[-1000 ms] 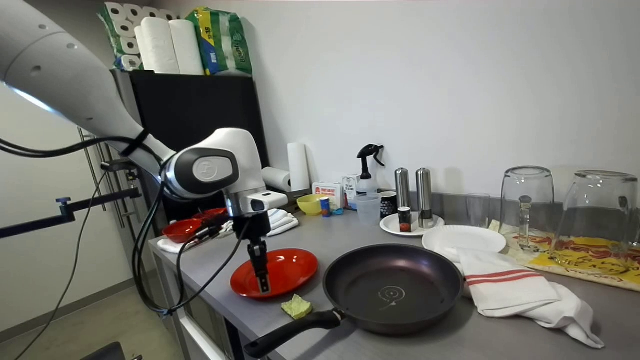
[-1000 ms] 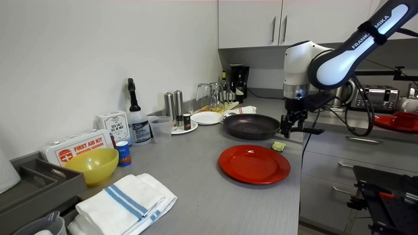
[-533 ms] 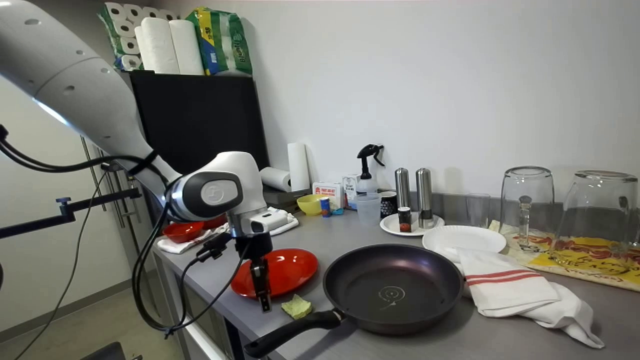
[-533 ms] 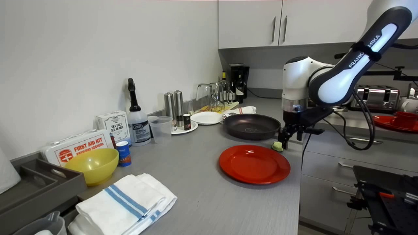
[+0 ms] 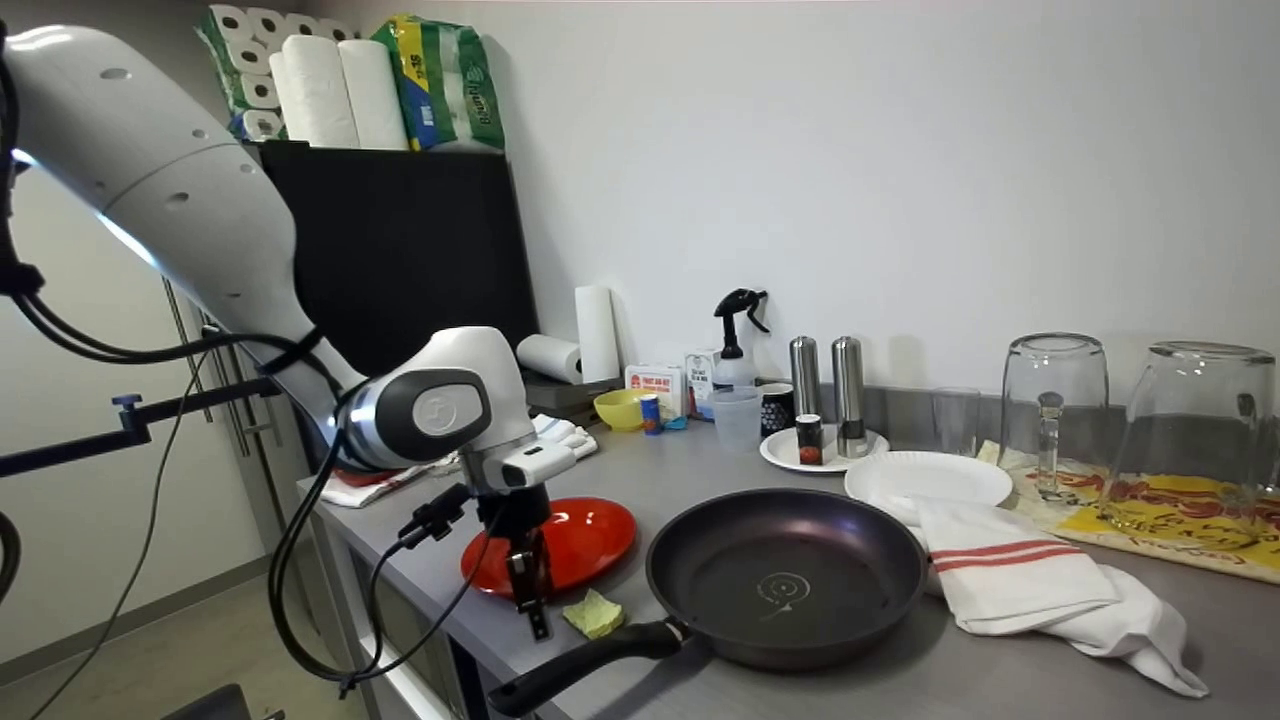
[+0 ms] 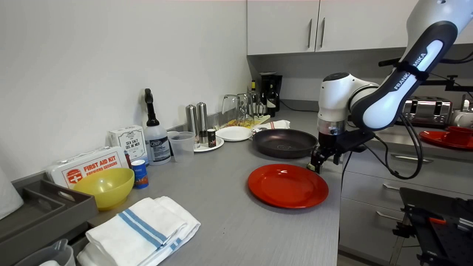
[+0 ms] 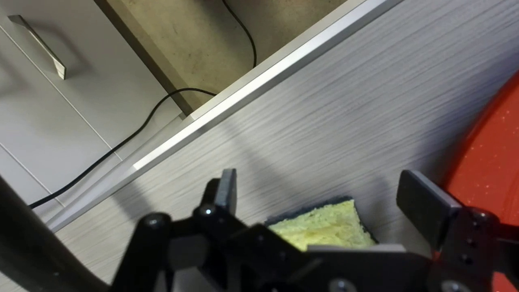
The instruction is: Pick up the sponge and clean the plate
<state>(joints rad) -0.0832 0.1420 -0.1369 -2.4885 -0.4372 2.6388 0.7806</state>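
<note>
Holds fingers (image 7: 423, 209) wide apart, pointing down close to the sponge (image 7: 326, 225) lying on the counter (image 5: 690, 475), between the red plate (image 5: 595, 535) and the pan handle (image 5: 590, 661) as seen in an exterior view.

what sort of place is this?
Most likely a kitchen or kitchenette: there's a toaster, a black frying pan and white wall cabinets. Whether home or workplace, I can't tell.
</note>
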